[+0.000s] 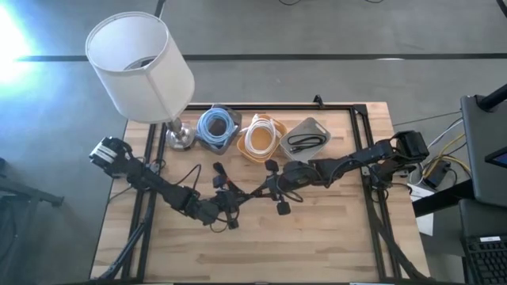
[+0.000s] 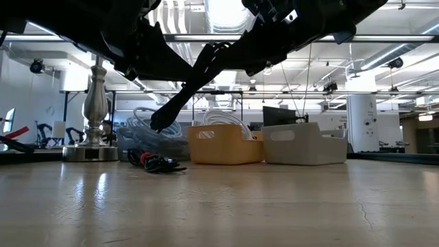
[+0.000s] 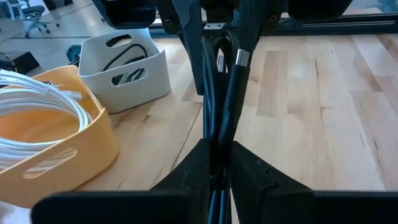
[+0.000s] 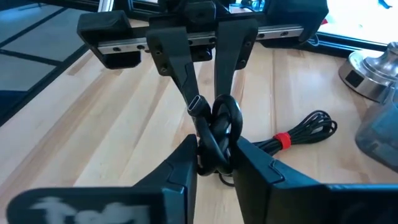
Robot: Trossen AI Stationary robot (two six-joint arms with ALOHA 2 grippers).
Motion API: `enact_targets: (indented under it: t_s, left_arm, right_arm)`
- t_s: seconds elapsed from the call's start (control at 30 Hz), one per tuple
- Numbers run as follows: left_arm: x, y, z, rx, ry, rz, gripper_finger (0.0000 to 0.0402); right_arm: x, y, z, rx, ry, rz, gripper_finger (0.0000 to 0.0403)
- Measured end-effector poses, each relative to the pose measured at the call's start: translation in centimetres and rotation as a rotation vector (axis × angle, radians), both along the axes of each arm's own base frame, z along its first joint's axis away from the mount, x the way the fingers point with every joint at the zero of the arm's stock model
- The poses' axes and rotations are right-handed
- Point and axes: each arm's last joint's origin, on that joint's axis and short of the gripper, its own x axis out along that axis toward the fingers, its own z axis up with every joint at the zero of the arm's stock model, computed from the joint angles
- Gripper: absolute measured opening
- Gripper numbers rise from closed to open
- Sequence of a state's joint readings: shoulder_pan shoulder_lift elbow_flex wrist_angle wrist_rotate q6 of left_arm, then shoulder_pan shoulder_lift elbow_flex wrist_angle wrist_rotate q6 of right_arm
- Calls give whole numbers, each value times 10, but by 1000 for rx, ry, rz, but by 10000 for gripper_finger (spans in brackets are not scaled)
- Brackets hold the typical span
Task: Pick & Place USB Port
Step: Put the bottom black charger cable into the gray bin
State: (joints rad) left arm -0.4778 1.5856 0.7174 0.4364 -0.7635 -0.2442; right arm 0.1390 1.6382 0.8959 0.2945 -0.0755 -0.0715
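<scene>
Right gripper (image 4: 214, 152): fingers closed on black USB cable (image 4: 217, 134), centre of frame; left gripper (image 3: 219, 163) clamps same cable. Risk: opposing pulls could slip or strain it; cable bundle (image 4: 298, 132) snag hazard

Wooden desk (image 1: 317, 237) seen from above. Along its far edge stood a lamp base (image 1: 179, 136), a grey bin (image 1: 216, 131) of blue cable, a yellow bin (image 1: 262, 138) of white cable, and a pale bin (image 1: 307, 136); a black cable bundle (image 4: 305, 129) lay nearer.
</scene>
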Motion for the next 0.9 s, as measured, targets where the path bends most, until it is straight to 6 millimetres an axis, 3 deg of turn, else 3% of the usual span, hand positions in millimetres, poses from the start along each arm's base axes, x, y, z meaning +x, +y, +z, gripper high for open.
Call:
enact_targets:
  t_s: [0.17, 0.57, 0.7, 0.9]
  left_arm:
    - [0, 1, -1, -24, -2, 10, 62]
    - [-1, 3, -3, -23, 18, 24, 143]
    - [-1, 3, -4, -19, 27, 26, 154]
    - [-2, 3, -6, -31, 38, 34, 155]
  right_arm:
    - [0, 0, 0, 6, 2, -19, 81]
    - [-7, -4, -8, -47, 126, -93, 76]
    - [-17, -8, 4, -62, 140, -159, 74]
    - [-49, -18, 36, -177, 170, -332, 76]
